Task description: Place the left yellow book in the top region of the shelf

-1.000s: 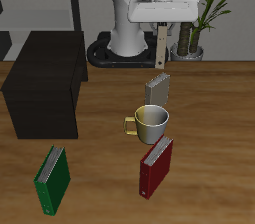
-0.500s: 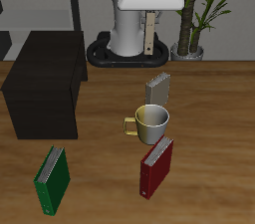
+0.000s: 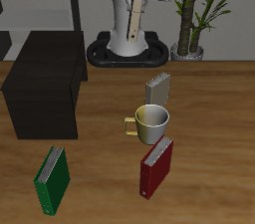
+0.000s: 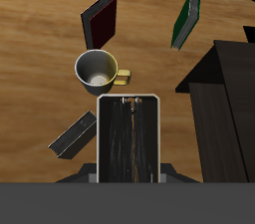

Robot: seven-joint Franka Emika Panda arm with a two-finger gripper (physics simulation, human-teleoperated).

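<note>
Gripper point(image 3: 132, 14) holds left yellow book point(image 3: 131, 26) — long axis vertical (slightly tilted); above table.

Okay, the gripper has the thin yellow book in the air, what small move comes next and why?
Probably carry it sideways toward the matte black shelf: the gripper holds the thin tan-yellow book high above the table's back, not yet over the shelf's top.

Open air above shelf point(image 3: 45, 79) top; mug point(image 3: 149, 121) close to red and grey standing books.
</note>
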